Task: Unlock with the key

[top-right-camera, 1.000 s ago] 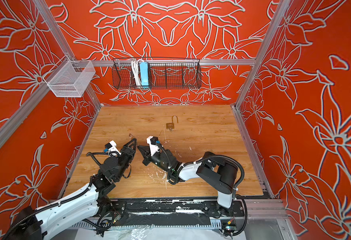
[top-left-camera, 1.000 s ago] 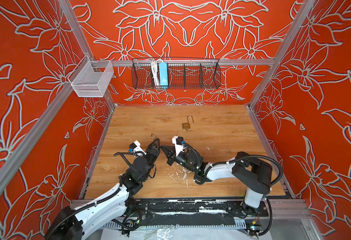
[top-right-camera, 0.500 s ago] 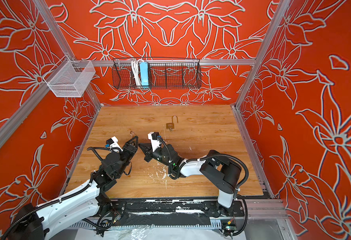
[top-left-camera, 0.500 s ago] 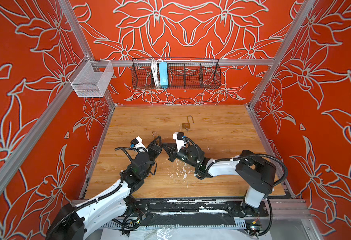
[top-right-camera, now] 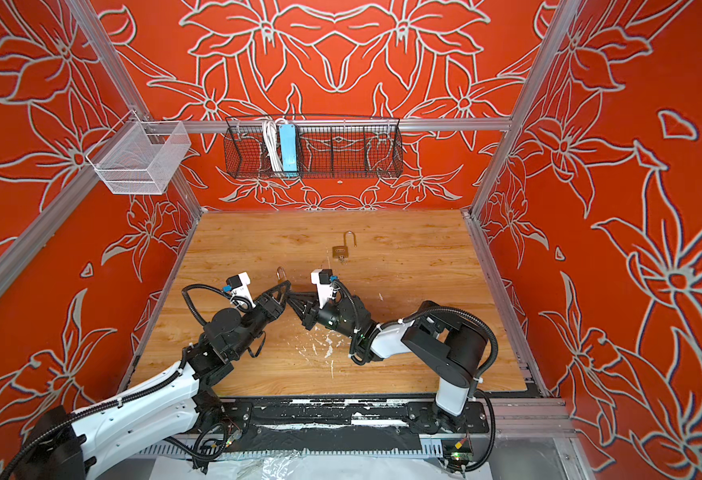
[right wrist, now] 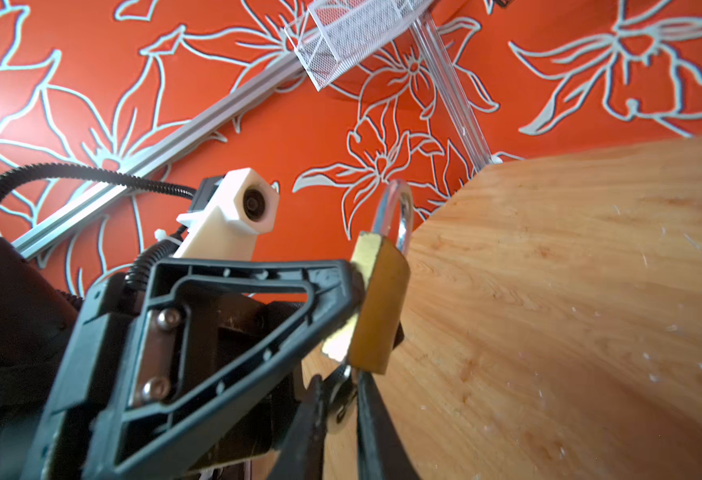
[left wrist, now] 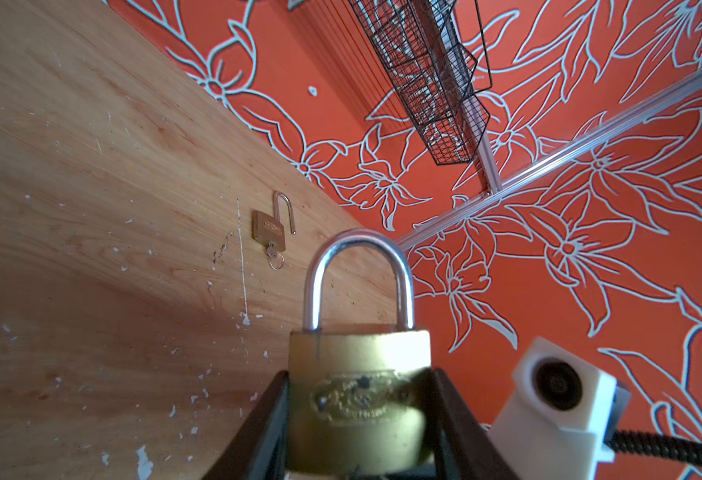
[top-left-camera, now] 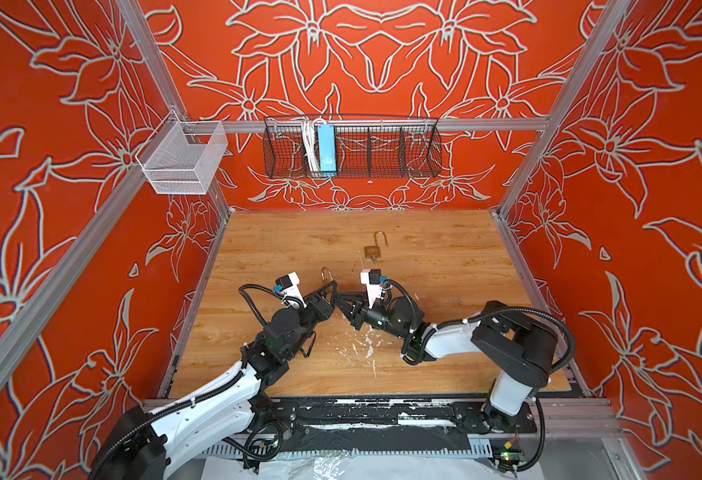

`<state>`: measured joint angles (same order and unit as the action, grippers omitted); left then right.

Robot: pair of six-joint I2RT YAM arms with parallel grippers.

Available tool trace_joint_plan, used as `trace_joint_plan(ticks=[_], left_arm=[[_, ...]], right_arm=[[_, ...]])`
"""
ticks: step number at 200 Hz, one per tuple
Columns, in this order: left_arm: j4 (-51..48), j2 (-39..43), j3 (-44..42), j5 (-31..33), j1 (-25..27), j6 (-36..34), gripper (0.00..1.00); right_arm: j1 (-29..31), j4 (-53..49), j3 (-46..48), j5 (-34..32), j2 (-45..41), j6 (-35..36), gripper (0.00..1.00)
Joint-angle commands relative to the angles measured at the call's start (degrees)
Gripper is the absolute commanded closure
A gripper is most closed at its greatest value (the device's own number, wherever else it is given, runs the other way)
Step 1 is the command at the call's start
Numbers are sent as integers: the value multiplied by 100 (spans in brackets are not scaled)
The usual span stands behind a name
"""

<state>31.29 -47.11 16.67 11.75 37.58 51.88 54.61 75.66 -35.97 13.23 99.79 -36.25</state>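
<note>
I am holding the gold metal padlock (left wrist: 359, 399), its round silver loop shut, up above the middle of the wood-look table (top-left-camera: 424, 249). The left gripper (top-left-camera: 327, 293) is squeezing its flat sides, half spread. The small silver key (right wrist: 340, 401) is sitting under it between the fingers (right wrist: 368, 419) of the right gripper (right wrist: 341, 384). They are nearly together, and I cannot tell if they are pinching it. Both arms are reaching level, tips meeting.

The padlock (left wrist: 359, 399) is brass-gold, the walls (top-left-camera: 382, 54) orange with white flowers.
</note>
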Motion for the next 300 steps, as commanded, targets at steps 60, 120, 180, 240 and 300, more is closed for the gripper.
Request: trace_joint_plan(ticks=[60, 120, 180, 240, 300], left_arm=[[185, 368, -158, -95, 30, -219, 100], [130, 668, -299, 23, 21, -291, 100], [287, 685, -405, 36, 21, -241, 100], [338, 800, -487, 144, 14, -226, 100], [939, 1103, -977, 100, 12, -415, 100]], right_arm=[[110, -778, 235, -200, -633, 228, 77], [274, -804, -67, -60, -410, 190, 74], [373, -1395, -418, -125, -258, 132, 74], [397, -1274, -387, -157, -197, 36, 89], [240, -79, -326, 453, 240, -579, 100]])
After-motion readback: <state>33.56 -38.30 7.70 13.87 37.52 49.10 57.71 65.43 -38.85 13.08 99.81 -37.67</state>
